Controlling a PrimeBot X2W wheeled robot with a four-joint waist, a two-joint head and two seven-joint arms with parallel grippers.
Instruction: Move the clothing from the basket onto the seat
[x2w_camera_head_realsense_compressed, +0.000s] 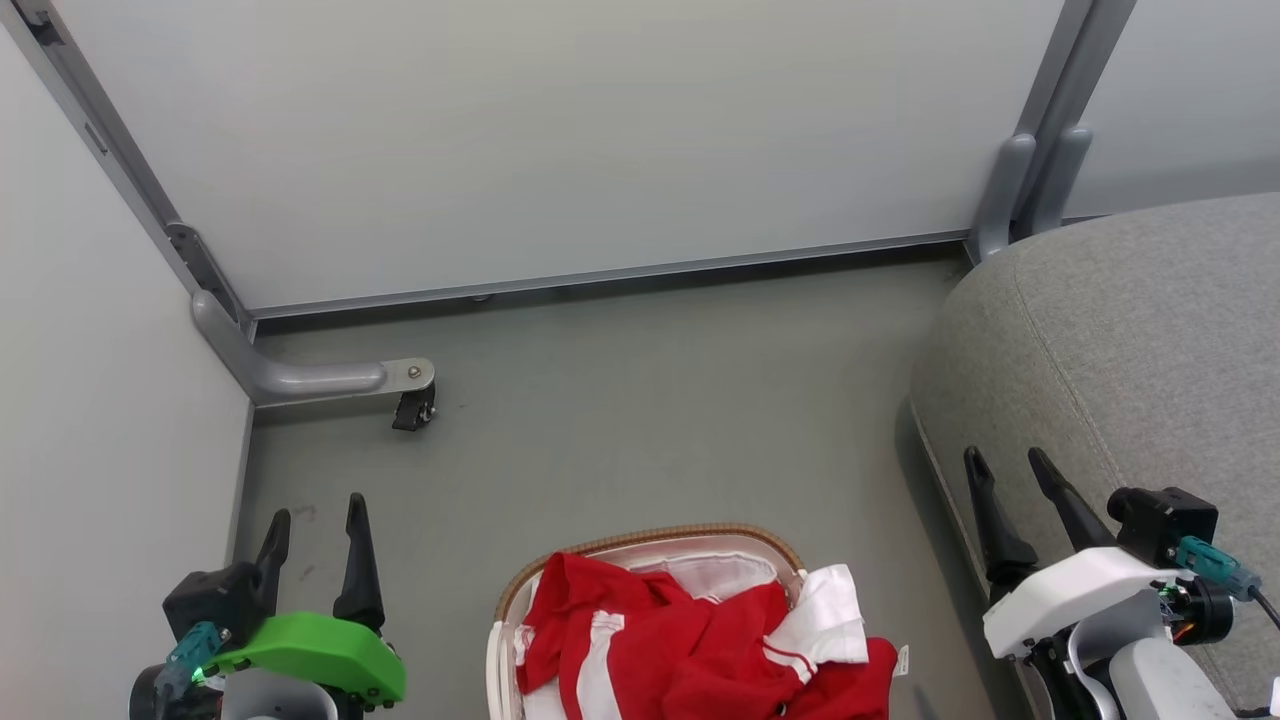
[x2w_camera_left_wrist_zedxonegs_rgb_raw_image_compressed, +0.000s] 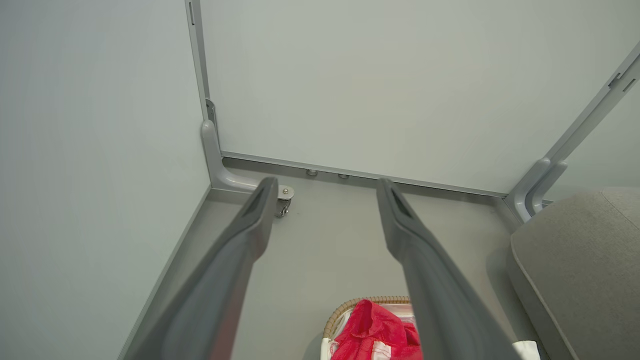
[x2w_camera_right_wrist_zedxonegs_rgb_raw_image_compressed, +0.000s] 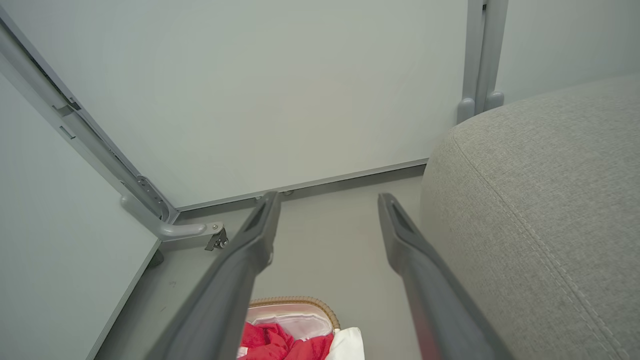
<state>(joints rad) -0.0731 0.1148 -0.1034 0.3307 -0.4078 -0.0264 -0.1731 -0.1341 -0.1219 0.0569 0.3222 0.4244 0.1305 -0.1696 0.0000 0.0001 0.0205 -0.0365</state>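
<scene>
Red clothing with white panels and stripes is heaped in the white basket with a brown woven rim, at the bottom middle of the head view; a white sleeve hangs over the right rim. The grey seat bulks at the right. My left gripper is open at the lower left, apart from the basket. My right gripper is open at the lower right, in front of the seat's edge. The left wrist view shows the clothing, the basket and the seat. The right wrist view shows the clothing and the seat.
Pale partition walls close off the left and back. A grey metal foot with a small black castor juts onto the grey floor at the left. Another grey post stands at the back right beside the seat.
</scene>
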